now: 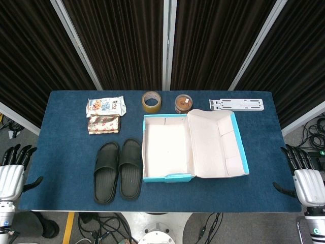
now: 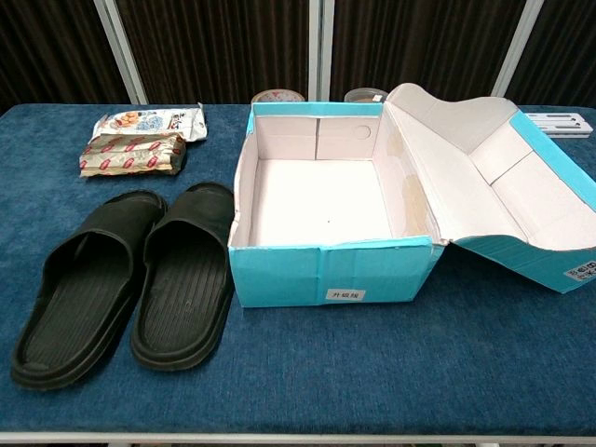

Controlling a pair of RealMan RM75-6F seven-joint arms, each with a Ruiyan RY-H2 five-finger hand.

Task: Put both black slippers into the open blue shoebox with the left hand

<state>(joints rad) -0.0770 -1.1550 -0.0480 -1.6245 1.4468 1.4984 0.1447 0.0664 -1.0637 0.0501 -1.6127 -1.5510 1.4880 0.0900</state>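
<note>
Resting off table's left edge, left hand [image 1: 11, 170] empty, fingers apart. Black slippers [image 1: 118, 171] lie side by side, soles down, touching, just left of open blue shoebox [image 1: 168, 178]. Likely light, rubbery, flexible; strap arch looks best hold. Box empty, lid flopped right. Right hand [image 1: 306, 177] idle, fingers apart.

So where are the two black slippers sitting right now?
In both views the black slippers lie side by side on the blue table, just left of the open blue shoebox and nearer the robot than the snack packets.
</note>
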